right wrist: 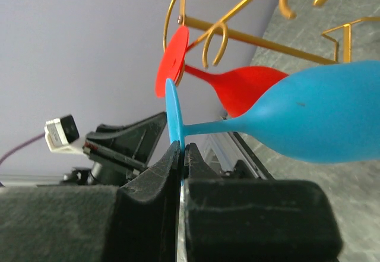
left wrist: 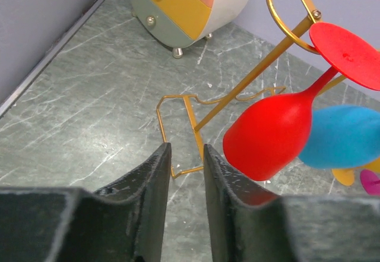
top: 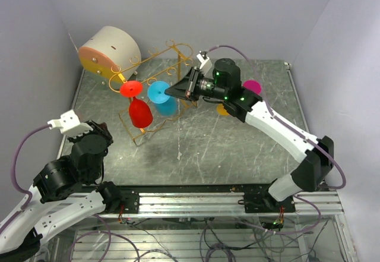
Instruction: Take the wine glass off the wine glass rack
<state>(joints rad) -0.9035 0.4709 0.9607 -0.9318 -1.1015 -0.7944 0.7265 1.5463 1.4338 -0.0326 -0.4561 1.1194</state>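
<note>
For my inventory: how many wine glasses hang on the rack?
2: red glass at left; blue glass beside it, base in right gripper. Others may be hidden.

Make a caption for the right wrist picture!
Right gripper pinches the foot of the blue wine glass, beside the red glass on the gold rack.

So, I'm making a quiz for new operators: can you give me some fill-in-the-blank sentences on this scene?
The right tool is shut on the foot of the wine glass coloured ____.
A second glass, coloured ____, hangs beside it on the wine glass rack.
The left tool holds ____.
Missing words: blue; red; nothing.
</note>
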